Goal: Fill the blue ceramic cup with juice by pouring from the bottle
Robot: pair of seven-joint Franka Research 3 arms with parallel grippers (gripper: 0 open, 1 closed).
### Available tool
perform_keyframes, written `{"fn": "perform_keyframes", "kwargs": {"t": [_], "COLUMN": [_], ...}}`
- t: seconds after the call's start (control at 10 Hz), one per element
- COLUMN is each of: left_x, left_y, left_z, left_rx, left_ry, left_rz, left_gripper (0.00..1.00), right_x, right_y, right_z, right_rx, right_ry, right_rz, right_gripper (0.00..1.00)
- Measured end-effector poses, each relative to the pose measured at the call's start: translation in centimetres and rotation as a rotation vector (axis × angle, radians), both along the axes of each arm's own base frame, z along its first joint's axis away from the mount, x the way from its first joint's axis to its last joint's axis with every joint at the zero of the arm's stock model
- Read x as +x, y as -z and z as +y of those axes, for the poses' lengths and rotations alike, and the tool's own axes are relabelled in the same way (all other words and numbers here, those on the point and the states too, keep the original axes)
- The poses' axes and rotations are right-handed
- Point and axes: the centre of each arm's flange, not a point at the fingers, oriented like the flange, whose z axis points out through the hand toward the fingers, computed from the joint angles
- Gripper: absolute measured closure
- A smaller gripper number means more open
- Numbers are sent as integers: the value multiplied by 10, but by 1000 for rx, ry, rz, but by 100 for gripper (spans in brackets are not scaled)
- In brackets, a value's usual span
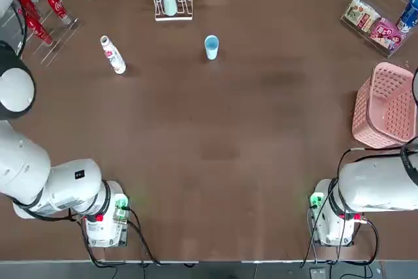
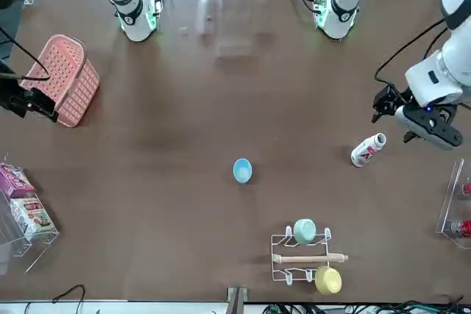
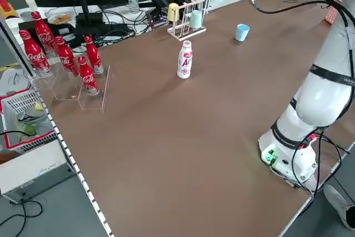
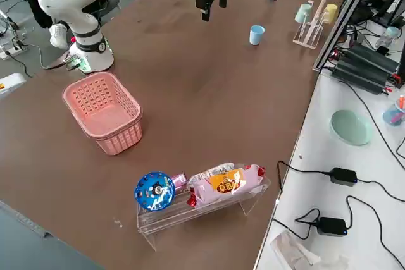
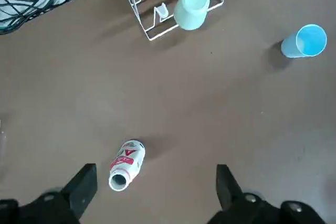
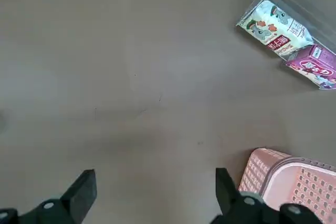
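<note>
Left wrist view: left gripper (image 5: 152, 187), jaws apart, is hovering over the bottle (image 5: 126, 163); cup (image 5: 304, 41) is standing apart; right gripper (image 6: 152, 190) is gaping too.

Matt brown table (image 1: 222, 129), glossy white plastic bottle (image 1: 113, 54), smooth blue ceramic cup (image 1: 211, 47), pink plastic basket (image 1: 385, 106)

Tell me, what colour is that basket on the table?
The basket is pink, with a perforated lattice pattern on its walls. The right side view shows it best.
</note>
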Motion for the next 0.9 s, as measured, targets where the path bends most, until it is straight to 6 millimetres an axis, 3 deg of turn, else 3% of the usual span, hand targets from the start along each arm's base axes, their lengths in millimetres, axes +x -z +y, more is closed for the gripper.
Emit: {"fn": "perform_keyframes", "kwargs": {"t": [0.3,0.7,0.9], "left_x": [-4,-12,-19], "left_y": [-4,-32,-44], "left_z": [2,22,23], "left_rx": [-3,4,9], "left_ry": [-170,-222,-243], "left_rz": [39,27,20], "left_gripper": [0,0,0], "right_x": [0,0,0], "right_y": [6,6,6], "right_z": [0,0,0], "right_rx": [-2,-1,-1], "right_ry": [-41,-43,-43], "right_rz": [12,12,10], "right_gripper": [0,0,0]}}
